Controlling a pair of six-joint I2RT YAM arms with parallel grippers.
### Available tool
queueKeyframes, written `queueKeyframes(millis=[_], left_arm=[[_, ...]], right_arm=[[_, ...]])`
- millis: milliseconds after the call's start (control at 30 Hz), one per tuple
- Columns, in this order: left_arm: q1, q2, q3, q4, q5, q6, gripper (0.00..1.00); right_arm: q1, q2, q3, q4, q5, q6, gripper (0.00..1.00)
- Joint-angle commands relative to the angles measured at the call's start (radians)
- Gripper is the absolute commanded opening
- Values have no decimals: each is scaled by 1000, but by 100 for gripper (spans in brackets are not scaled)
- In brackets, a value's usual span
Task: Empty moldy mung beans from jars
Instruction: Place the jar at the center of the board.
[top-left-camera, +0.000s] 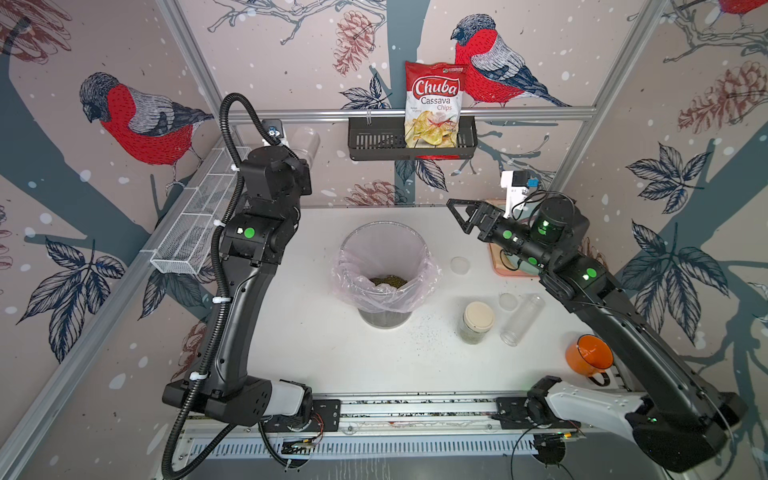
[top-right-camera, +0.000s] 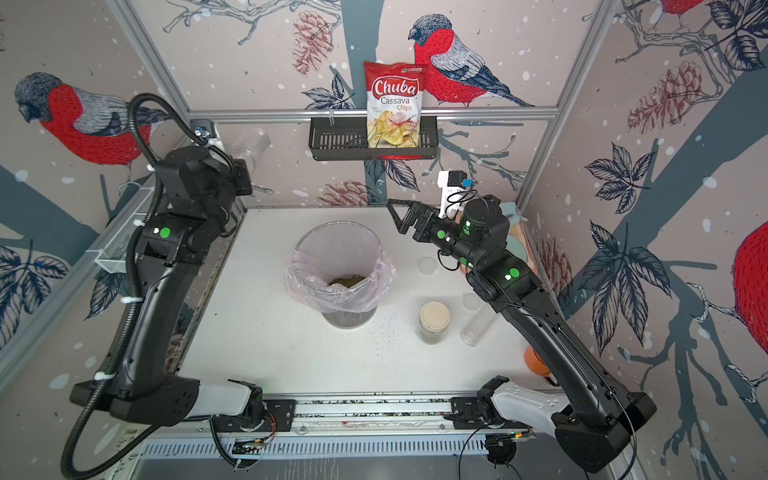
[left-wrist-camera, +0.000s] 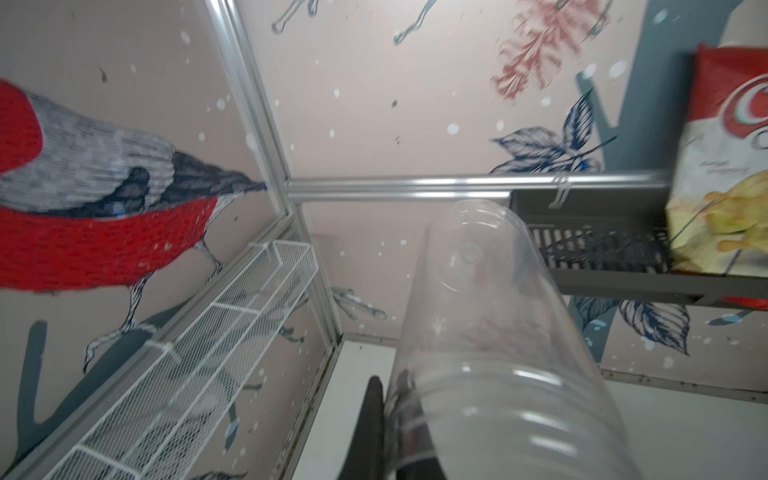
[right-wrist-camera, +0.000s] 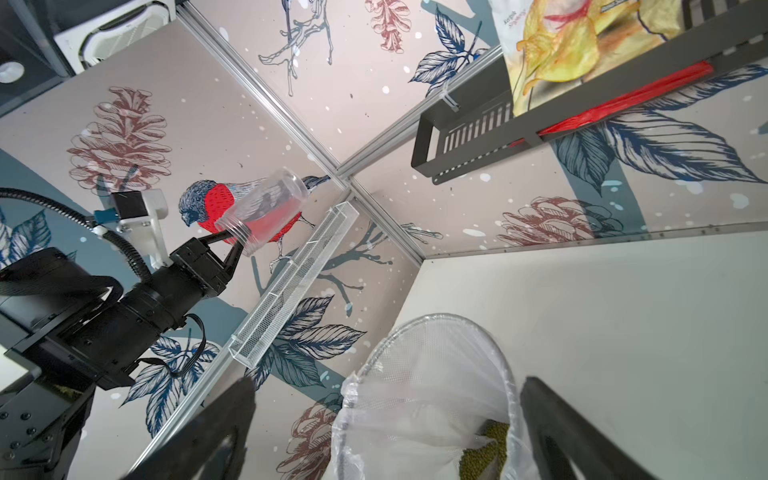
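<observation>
My left gripper (right-wrist-camera: 227, 245) is raised near the back left corner, shut on the rim of an empty clear jar (right-wrist-camera: 262, 212), one finger (left-wrist-camera: 372, 415) outside the wall. That jar (top-left-camera: 305, 143) shows in both top views. My right gripper (top-left-camera: 457, 216) hangs open and empty above the table, right of the bin, its two fingers framing the bin in the right wrist view. Mung beans (top-left-camera: 388, 280) lie in the bin's liner (right-wrist-camera: 486, 449). A cream-lidded jar (top-left-camera: 478, 322) with dark grains inside stands on the table. Beside it a clear tube jar (top-left-camera: 521, 320) lies on its side.
The bin with pink liner (top-left-camera: 345, 266) stands mid-table. Two clear lids (top-left-camera: 460, 265) (top-left-camera: 508, 301) and scattered grains (top-left-camera: 424, 328) lie to its right. An orange mug (top-left-camera: 588, 355) sits front right. A black basket with a chips bag (top-left-camera: 374, 143) and a white wire shelf (top-left-camera: 199, 220) hang on the walls.
</observation>
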Motion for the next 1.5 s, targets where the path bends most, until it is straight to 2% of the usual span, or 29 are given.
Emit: queueKeyframes(millis=[0,100,333,567,633,733,833,1233,1467], left_arm=[[86,36,21,-239,153,-166,0],[102,41,-37,-294,187,-186,0],[158,34,-202,-317,364,-240,0],[178,17,-320,-389,321,-230,0],[178,16,-367,-402,334,-214,0],[181,36,-392,-461,275,-196,0],[183,59,-415,-490,269,-173,0],[232,126,-596,-423,240,-159,0],[254,264,-595,-385,257,-160,0]], right_arm=[[-14,-23,-27,-17,29,-28,100],[-28,-43,-64,-3,21,-24,100],[-77,-66,-140,29,-37,-7,100],[-119,-92,-186,51,-96,-5,100],[-143,-88,-193,63,-135,1,99],[-184,-74,-197,85,-212,28,99],[-204,-68,-195,78,-243,17,99],[-280,-97,-241,83,-290,10,99],[-289,-88,-246,91,-309,18,99]])
